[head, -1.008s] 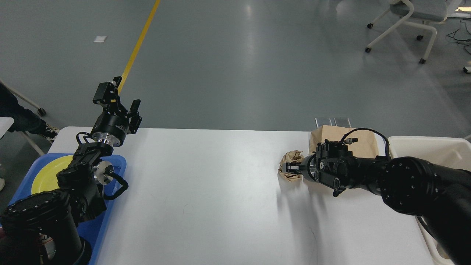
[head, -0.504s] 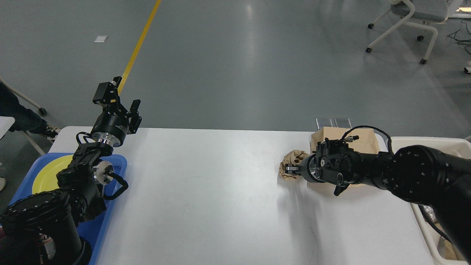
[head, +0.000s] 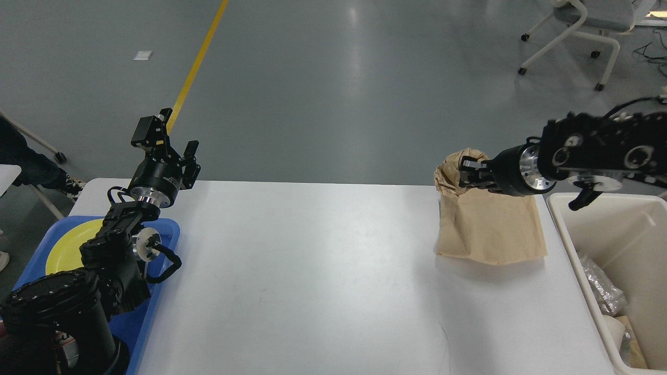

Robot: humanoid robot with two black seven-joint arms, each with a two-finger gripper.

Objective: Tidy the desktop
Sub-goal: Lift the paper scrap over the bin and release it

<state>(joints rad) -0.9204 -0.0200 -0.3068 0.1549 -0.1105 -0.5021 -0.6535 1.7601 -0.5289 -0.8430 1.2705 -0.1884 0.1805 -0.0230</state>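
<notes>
**Paper wad lifted over the table's far right**

The white table (head: 312,271) fills the middle of the head view. On its right part lies a flat brown bag (head: 490,234), near the far edge. Above the bag's far end, the right tool (head: 466,174) is clenched on a crumpled brown wad (head: 447,174), held clear of the table. Just beside the table's right edge stands a cream bin (head: 573,234); inside it lie clear crinkled plastic (head: 599,291) and a scrap of brown paper (head: 633,344). At the left edge sits a blue tray (head: 167,234) holding a yellow plate (head: 68,250). The left tool (head: 190,156) hangs over the table's far left corner, released, grasping nothing.
</notes>
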